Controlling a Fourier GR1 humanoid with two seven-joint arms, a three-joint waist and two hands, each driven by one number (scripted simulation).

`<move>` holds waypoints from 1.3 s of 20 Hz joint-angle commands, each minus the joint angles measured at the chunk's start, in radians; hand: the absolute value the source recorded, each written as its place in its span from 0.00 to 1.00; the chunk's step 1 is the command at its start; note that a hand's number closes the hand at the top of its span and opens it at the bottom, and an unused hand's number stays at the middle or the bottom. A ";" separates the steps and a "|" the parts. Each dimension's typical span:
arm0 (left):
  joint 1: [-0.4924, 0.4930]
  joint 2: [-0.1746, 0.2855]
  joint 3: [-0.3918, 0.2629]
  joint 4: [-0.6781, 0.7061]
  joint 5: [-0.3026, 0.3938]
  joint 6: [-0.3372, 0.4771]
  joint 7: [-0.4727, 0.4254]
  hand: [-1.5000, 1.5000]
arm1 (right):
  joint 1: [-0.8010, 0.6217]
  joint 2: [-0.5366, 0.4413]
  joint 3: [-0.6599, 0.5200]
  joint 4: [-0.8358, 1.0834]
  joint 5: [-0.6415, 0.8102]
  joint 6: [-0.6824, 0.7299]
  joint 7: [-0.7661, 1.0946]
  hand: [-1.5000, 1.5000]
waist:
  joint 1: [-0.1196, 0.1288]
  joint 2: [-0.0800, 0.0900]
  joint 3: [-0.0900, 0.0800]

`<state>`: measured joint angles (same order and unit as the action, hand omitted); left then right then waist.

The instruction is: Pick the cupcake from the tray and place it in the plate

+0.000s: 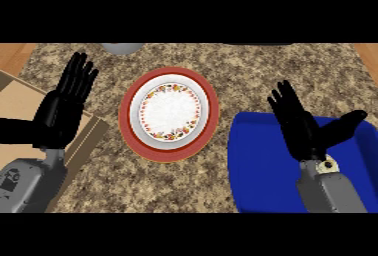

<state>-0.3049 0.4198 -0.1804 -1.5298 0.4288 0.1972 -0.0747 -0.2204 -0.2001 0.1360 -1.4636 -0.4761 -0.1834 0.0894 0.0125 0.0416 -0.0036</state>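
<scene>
So, early stage: the pick isn't done yet. The right hand (304,134) hovers over the blue tray (258,170) at the near right of the table (295,70). Its fingers (284,100) are straight and spread w/ the thumb stuck out to the right, and it has hold of nothing. The left hand (63,107) rests at the left edge above a tan box (15,100), fingers up and flat, also w/ nothing in it.

The cupcake shows only in part. It's on the tray under the right wrist. The plate (127,122), red-rimmed w/ a flowered white centre, sits mid-table just left of the tray and has nothing on it. A grey item (122,48) is cut off at the far edge.

Next move, as I judge it: lower the right hand onto the tray, find the cupcake and curl the fingers round it. Then lift, carry it left over the tray's wall and set it on the plate's centre.
</scene>
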 commanded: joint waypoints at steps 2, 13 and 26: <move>0.107 0.030 0.001 0.013 -0.026 0.007 0.044 0.50 | 0.083 -0.137 -0.103 -0.019 -0.033 0.139 -0.069 1.00 | -0.014 -0.044 0.004; 0.128 0.059 -0.011 0.148 -0.065 0.035 0.160 0.50 | 0.325 -0.249 -0.355 0.249 0.165 0.147 -0.717 0.00 | -0.031 -0.038 0.008; 0.125 0.025 0.018 0.112 -0.123 -0.003 0.214 0.50 | 0.428 -0.411 -0.284 0.231 0.442 0.173 -0.690 0.00 | -0.015 -0.043 0.003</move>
<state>-0.1818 0.4349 -0.1848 -1.3884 0.3070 0.2241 0.0958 0.1813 -0.5874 -0.1534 -1.1889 -0.0872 -0.0050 -0.6443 -0.0055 -0.0006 0.0006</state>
